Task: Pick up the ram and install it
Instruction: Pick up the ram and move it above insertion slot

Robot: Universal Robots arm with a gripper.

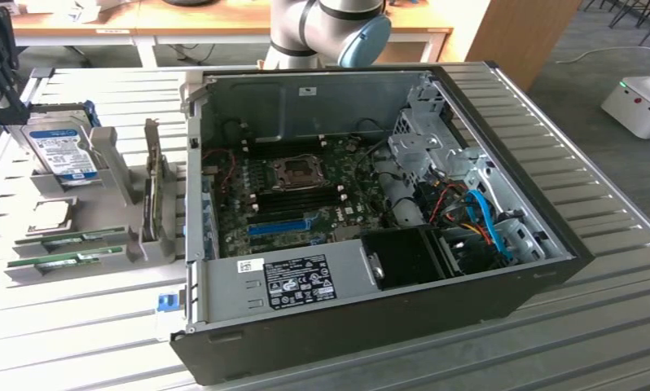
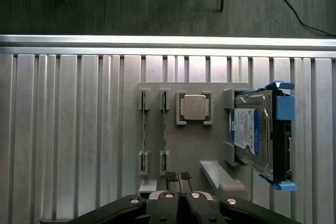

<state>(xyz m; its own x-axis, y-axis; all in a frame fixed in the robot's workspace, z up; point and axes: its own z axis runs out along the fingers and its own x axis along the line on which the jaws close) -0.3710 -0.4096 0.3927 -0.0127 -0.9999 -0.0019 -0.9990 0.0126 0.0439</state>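
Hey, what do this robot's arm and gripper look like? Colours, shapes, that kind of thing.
The arm is a smooth silver-grey tube with rounded joints, and one joint is closed by a light blue cap. The gripper is black, built of angled linkage bars fastened with round silver screws. Its tips carry small ribbed black pads.

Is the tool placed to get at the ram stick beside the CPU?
Probably yes: the ram stick stands on edge in its holder with nothing above it, and the tool hangs over the holder's edge. Its jaws are shut, so it would have to open first.
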